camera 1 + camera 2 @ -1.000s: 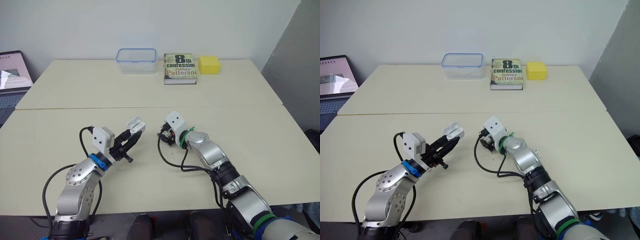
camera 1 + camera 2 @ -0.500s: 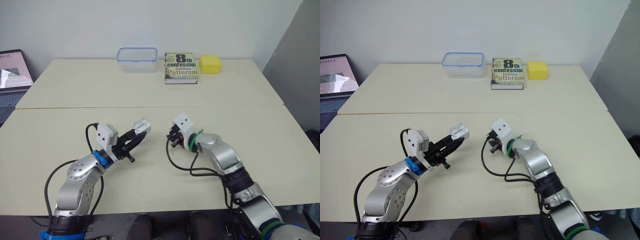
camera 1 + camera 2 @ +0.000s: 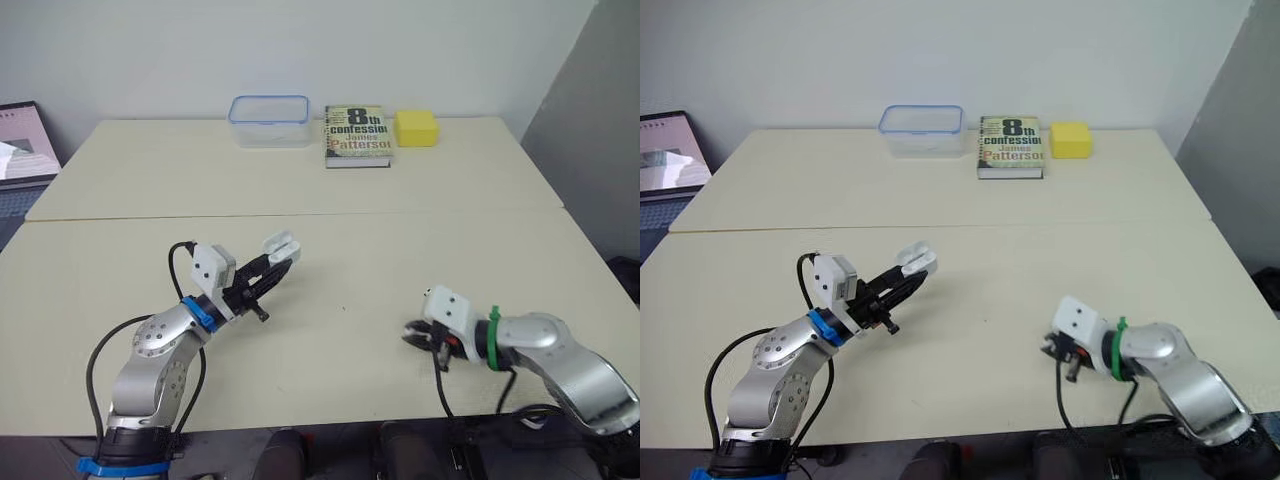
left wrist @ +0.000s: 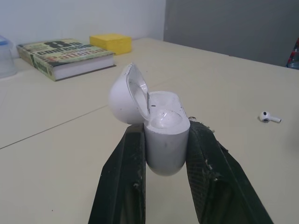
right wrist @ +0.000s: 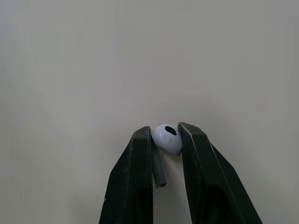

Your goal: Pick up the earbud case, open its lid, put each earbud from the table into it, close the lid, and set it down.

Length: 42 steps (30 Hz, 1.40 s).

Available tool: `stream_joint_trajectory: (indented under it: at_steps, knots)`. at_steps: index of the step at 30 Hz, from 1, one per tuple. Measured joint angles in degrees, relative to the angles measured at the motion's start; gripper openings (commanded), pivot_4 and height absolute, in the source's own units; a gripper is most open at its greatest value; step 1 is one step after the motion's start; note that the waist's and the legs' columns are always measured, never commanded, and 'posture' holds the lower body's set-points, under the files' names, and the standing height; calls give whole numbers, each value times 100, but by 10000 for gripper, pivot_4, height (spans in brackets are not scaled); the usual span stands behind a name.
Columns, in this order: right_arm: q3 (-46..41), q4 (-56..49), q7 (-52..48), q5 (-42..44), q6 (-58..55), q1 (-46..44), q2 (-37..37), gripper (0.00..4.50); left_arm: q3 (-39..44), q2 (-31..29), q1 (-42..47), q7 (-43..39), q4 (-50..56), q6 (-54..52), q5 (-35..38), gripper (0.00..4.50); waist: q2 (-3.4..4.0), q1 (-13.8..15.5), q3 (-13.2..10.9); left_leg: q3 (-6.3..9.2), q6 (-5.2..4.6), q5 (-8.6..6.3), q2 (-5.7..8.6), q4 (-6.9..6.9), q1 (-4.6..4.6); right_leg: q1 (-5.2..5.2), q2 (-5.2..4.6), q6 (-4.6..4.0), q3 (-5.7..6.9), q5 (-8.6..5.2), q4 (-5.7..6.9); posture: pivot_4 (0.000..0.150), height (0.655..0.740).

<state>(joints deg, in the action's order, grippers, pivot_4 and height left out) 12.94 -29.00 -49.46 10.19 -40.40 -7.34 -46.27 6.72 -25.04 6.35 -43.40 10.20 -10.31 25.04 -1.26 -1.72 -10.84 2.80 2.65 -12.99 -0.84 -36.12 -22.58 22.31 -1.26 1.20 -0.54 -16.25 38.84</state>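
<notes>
**Case held open at left, earbud pinched at right**

Head views: the left gripper is raised over the counter, left of its middle. Its fingers are closed on the white earbud case, whose lid is up. The right gripper is low, close to the counter's front edge and toward the right corner. Along the far edge are a clear container, a book and a yellow block. A laptop sits past the far left corner.

Left wrist view: the two fingers clamp the case's lower body and the lid tilts back. A loose earbud lies on the counter, well apart.

Right wrist view: the fingers are narrow, with the gripped earbud pinched between their tips. I cannot tell whether it touches the counter.
</notes>
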Motion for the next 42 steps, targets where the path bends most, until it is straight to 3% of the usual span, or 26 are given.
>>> stream_joint_trajectory:
  at_steps: [7,15,19,26,32,42]
  knots:
    - [-35,447,-398,29,467,-129,-251,4918,-11,3,-99,-5,0,279,-94,8119,-2,9,0,-2,0,0,3,0,-4,-3,-1,2,-3,1,-12,1500,7400]
    - [-123,712,-599,55,662,-209,-464,31298,-10,44,-539,53,1,575,-172,8119,-6,34,1,1,0,0,5,0,-8,-4,-7,4,0,2,-17,1500,7400]
    - [-384,517,-676,283,476,-100,-572,31740,-11,47,-618,110,4,604,-189,8119,-6,41,0,2,0,0,5,0,-11,-2,-6,4,1,2,-16,1500,7400]
    - [-1077,-874,-581,900,-788,-1,-1220,31740,-14,48,-677,145,11,703,-244,8119,-6,57,0,3,1,0,2,0,-10,-1,-5,4,4,2,-15,1500,7400]
    - [-637,-1415,199,1000,-2065,-555,-806,31740,-81,62,-678,144,2,716,-300,8119,-7,46,0,2,1,0,3,-1,-9,-1,-4,5,2,3,-14,1500,7400]
    - [188,-741,818,619,-1892,-479,-469,31740,-138,67,-658,153,-3,711,-344,8119,-7,44,0,2,1,0,5,-1,-18,1,-7,6,3,3,-23,1500,7400]
